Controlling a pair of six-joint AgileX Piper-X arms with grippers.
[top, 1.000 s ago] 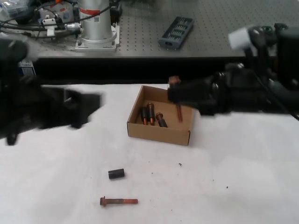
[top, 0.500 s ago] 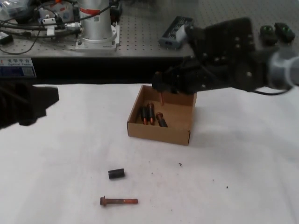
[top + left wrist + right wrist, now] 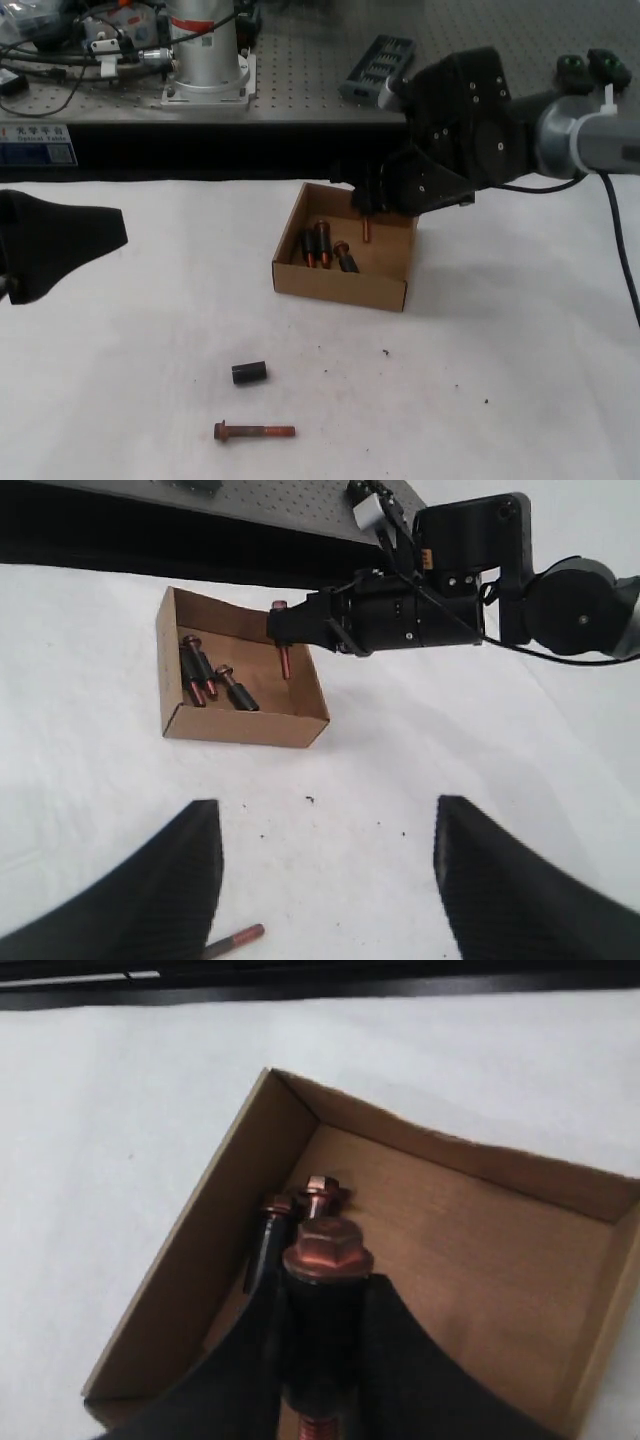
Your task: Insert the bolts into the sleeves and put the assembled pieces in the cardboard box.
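Right gripper (image 3: 368, 203) held a bolt (image 3: 366, 231) upright over the box (image 3: 340, 286), at its far side; three pieces (image 3: 322, 245) lay inside. Sleeve (image 3: 249, 373) and loose bolt (image 3: 254, 431) lay near each other, apart.

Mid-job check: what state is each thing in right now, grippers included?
right gripper: opening around the held bolt, over the cardboard box.
held bolt: upright, head up, dark sleeve seemingly on it.
left gripper: open, empty.
cardboard box: open-topped, three assembled pieces inside.
loose sleeve: lying on the cloth, no bolt in it.
loose bolt: lying flat, not inserted.
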